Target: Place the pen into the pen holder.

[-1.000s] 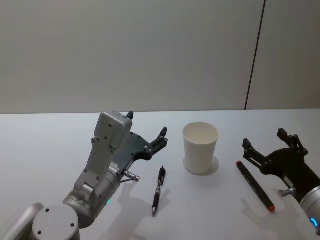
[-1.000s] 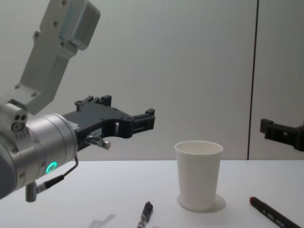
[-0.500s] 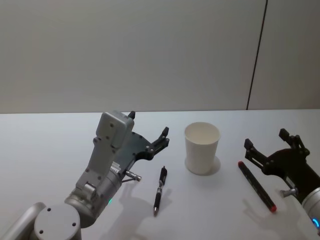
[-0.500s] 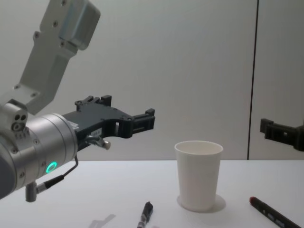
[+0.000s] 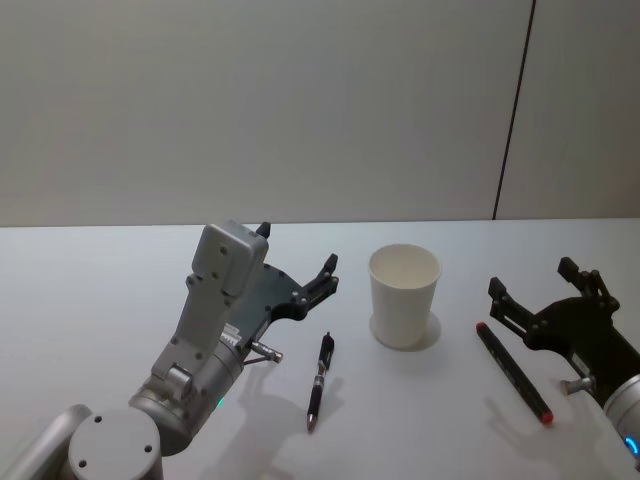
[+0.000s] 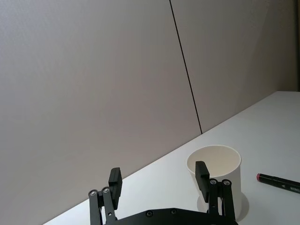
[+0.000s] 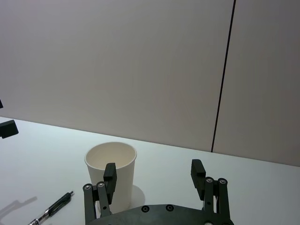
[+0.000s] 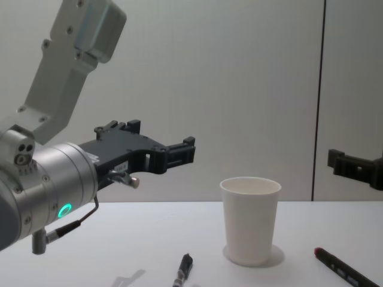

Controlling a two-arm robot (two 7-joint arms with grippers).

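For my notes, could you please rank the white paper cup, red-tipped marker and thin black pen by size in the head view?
1. White paper cup
2. Black red-tipped marker
3. Thin black pen

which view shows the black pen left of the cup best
The head view: the black pen shows whole, end to end, left of the paper cup. The chest view cuts it off at the bottom edge; the right wrist view catches part of it.

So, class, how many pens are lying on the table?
2. A black pen lies left of the white paper cup, near the open left tool; a red-ended black one lies right of it, by the open right tool. The cup's bottom is hidden.
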